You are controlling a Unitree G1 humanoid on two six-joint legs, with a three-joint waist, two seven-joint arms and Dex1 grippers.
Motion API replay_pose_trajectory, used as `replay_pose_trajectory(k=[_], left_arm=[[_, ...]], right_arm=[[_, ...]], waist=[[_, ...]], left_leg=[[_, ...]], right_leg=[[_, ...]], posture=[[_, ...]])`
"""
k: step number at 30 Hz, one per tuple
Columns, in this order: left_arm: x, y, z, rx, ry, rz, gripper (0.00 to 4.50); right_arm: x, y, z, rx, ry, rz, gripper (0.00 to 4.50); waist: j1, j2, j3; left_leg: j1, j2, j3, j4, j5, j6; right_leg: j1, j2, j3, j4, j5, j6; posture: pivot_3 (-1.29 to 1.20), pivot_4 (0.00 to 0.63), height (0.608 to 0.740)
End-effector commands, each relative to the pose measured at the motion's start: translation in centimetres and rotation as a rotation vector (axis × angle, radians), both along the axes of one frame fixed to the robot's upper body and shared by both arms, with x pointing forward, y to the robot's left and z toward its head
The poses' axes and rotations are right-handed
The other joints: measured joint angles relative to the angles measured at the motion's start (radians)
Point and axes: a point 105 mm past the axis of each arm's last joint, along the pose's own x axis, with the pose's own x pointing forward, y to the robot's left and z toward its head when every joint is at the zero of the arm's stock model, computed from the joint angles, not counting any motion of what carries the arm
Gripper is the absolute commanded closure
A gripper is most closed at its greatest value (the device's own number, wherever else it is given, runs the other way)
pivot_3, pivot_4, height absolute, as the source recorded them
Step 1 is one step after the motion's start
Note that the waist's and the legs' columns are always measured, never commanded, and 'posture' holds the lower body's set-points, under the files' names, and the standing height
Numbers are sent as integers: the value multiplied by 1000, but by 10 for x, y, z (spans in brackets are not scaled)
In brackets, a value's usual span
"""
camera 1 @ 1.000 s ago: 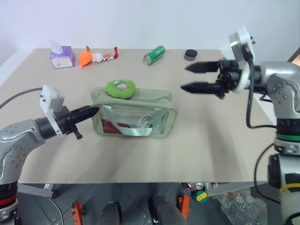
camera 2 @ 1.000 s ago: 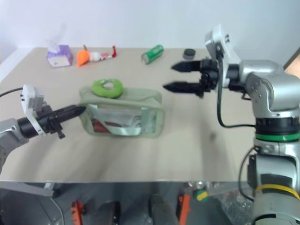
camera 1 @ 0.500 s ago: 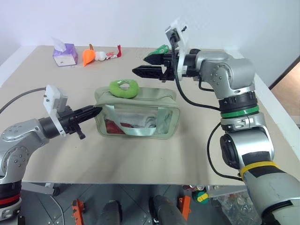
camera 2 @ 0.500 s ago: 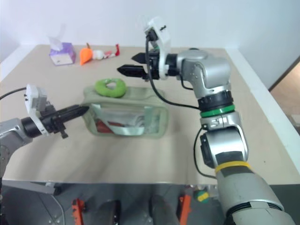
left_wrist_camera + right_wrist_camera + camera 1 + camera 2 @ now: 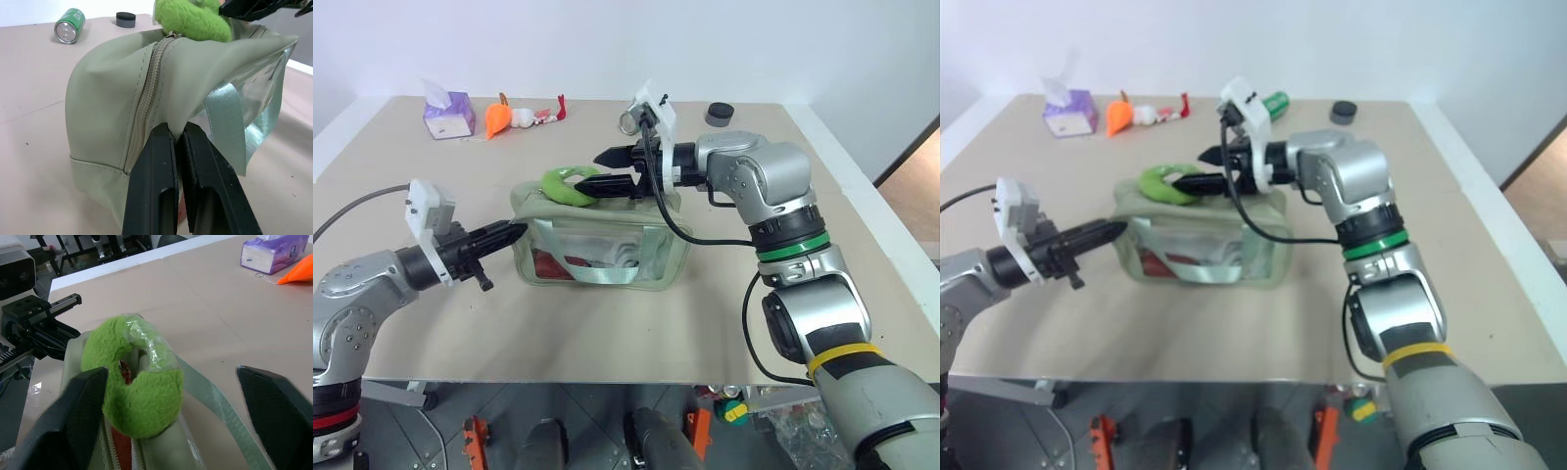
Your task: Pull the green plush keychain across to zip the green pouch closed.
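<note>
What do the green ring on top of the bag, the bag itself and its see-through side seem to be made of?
The green plush keychain looks like fuzzy synthetic plush: matted, fluffy pile, partly under a shiny clear wrap. The green pouch appears to be smooth faux leather with stitched seams and a zipper. Its side panel is likely clear soft plastic, since the contents show through it.

A: How is the light?
B: Bright and even, falling from overhead. The flat beige desk (image 5: 724, 294) takes only soft, faint shadows, and the white wall behind is nearly washed out.
A: Any glare?
B: Some sheen on the clear plastic panel of the pale sage-green boxy pouch (image 5: 597, 257).
A: Blur?
B: In the right wrist view the black end effector fingers (image 5: 78, 406) loom large and soft.
</note>
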Motion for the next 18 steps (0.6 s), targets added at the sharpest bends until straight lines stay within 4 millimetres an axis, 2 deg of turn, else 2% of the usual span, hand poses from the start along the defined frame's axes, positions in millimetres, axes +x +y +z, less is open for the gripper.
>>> replay_pose_trajectory(k=[1, 6, 8, 18], left_arm=[[-4, -3, 6, 12, -42, -12, 4500], [-3, -2, 5, 10, -39, -6, 4500], [-3, -1, 4, 10, -36, -3, 4500], [-2, -1, 4, 5, -41, 1, 4500]], right_arm=[[-3, 1, 14, 34, -53, 19, 1799], [-4, 1, 13, 35, -60, 25, 3470], [-4, 1, 12, 35, -60, 26, 4345], [-7, -4, 15, 40, -73, 47, 4432]], waist=[[0, 0, 0], [0, 0, 0], [0, 0, 0], [0, 0, 0]], left_leg=[[0, 0, 0, 0, 0, 0], [0, 0, 0, 0, 0, 0], [0, 0, 0, 0, 0, 0], [0, 0, 0, 0, 0, 0]], right_leg=[[0, 0, 0, 0, 0, 0], [0, 0, 0, 0, 0, 0], [0, 0, 0, 0, 0, 0], [0, 0, 0, 0, 0, 0]], posture=[[0, 150, 740], [0, 150, 740], [0, 150, 740], [0, 150, 740]])
